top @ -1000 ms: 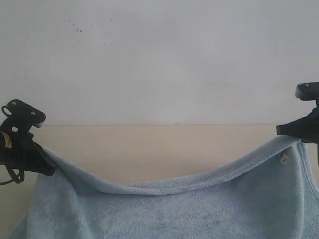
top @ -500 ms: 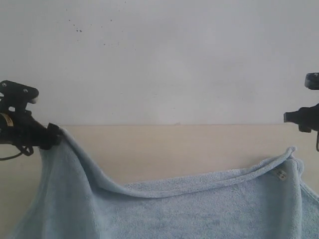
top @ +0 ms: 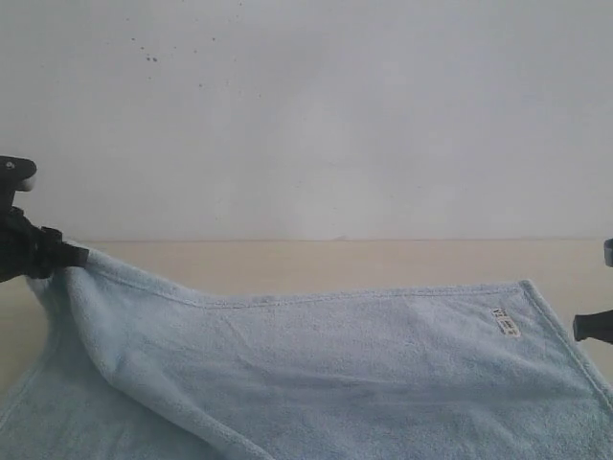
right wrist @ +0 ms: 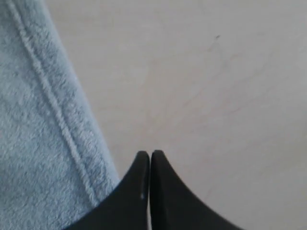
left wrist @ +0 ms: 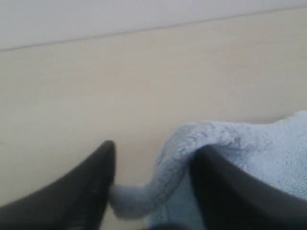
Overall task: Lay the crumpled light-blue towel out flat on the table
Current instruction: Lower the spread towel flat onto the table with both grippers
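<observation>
Lying almost flat, the large pale light-blue terry-cloth towel [top: 335,364] covers the near part of the wide, smooth pale-beige table [top: 287,264]. Its far right corner is down with the small white tag [top: 505,323] showing, while its far left corner is raised off the surface and a fold runs down from it. That raised corner bunches between the parted jaws of the left black pincer [top: 75,256], draped against one finger and apparently not pinched. The right black pincer [right wrist: 150,153] is clenched on nothing, hovering over bare table just beside the towel's hemmed edge. Judging by this, the spreading is in its last step: the left corner needs lowering outward and letting go so the fold flattens. The plain white wall [top: 306,115] stands behind.
</observation>
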Action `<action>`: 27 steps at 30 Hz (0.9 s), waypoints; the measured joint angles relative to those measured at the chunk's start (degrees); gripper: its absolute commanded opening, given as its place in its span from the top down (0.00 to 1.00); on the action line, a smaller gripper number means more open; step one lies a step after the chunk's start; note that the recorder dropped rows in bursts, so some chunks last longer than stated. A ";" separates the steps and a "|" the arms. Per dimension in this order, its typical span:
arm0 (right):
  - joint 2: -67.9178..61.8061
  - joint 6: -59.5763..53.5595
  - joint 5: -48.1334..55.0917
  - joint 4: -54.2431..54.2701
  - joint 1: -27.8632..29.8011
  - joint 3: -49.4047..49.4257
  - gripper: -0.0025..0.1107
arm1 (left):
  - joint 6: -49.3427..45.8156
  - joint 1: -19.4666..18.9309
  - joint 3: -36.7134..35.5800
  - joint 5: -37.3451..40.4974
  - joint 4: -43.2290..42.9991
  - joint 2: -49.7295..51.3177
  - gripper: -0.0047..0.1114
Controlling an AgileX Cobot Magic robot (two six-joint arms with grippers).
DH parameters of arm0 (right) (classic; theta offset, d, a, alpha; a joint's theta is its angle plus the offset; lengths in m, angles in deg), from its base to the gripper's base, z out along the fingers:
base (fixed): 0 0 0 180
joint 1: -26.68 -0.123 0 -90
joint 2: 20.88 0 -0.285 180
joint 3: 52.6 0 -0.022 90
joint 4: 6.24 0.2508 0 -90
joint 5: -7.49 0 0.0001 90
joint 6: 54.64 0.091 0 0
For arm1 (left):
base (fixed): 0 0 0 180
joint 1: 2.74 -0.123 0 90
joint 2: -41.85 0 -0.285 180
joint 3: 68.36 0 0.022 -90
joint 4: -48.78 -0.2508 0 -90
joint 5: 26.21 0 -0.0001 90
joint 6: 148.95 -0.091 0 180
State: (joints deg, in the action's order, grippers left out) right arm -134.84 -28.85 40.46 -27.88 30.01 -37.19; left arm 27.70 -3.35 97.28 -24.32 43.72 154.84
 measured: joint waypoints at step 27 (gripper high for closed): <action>0.00 -54.11 4.97 55.12 0.00 0.35 0.98 | -0.16 11.81 0.00 24.56 -0.10 -6.37 0.92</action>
State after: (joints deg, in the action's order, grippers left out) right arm -134.84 -82.96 45.43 27.24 30.01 -36.84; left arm 27.54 8.46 97.28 0.24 43.63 148.47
